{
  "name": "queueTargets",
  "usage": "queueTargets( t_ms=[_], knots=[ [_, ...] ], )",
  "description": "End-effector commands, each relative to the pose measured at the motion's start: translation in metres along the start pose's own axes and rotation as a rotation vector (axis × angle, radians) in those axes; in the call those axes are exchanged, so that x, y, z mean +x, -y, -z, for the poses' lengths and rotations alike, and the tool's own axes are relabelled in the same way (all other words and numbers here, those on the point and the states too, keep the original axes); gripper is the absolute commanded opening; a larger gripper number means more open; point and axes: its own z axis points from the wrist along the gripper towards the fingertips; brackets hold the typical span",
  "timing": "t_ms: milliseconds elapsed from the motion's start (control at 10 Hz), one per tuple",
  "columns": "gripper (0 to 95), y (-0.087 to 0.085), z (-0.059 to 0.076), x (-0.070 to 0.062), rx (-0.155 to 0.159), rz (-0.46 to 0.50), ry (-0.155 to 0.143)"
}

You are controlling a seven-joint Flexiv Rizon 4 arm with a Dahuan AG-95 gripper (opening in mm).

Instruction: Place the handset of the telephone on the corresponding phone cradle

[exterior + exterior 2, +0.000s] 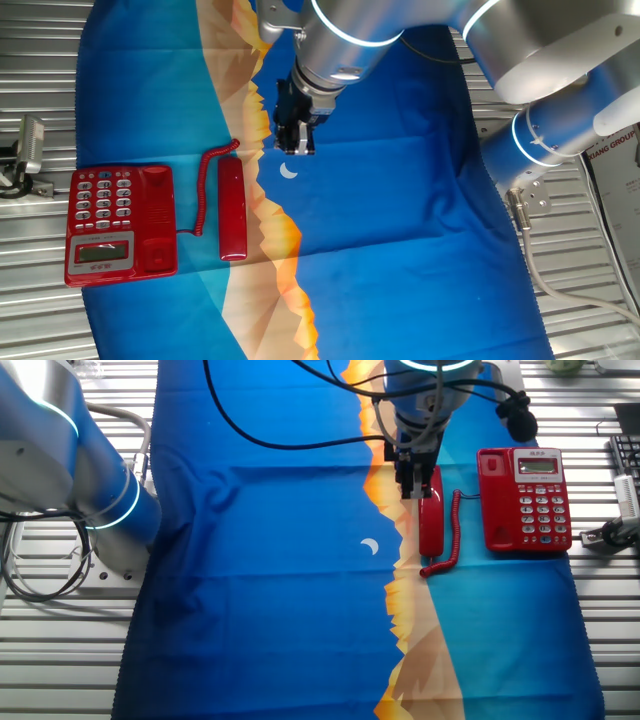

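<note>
A blue printed cloth is covering the table. The handset is lying beside the telephone, lower left. The gripper is hovering empty, fingers slightly parted. Centre it over the handset's middle before descending.

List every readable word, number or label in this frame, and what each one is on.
"XIANG GROUP", partly cut off, on a sign at the right edge.
Telephone keypad and LCD markings: too small to read.
Small label above the LCD in the other fixed view: blurred.

Glossy red plastic handset – matt cloth
</note>
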Motion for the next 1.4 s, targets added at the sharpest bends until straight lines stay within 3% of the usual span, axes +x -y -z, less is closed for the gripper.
queueTargets(
  t_ms=[100,500,1400],
  knots=[
    [0.0,0.0,0.0,0.0,0.0,-0.002,0.0],
    [0.0,0.003,-0.012,-0.003,-0.007,0.007,0.011],
    [0.0,-0.008,-0.025,-0.023,-0.002,0.002,0.007]
  ],
)
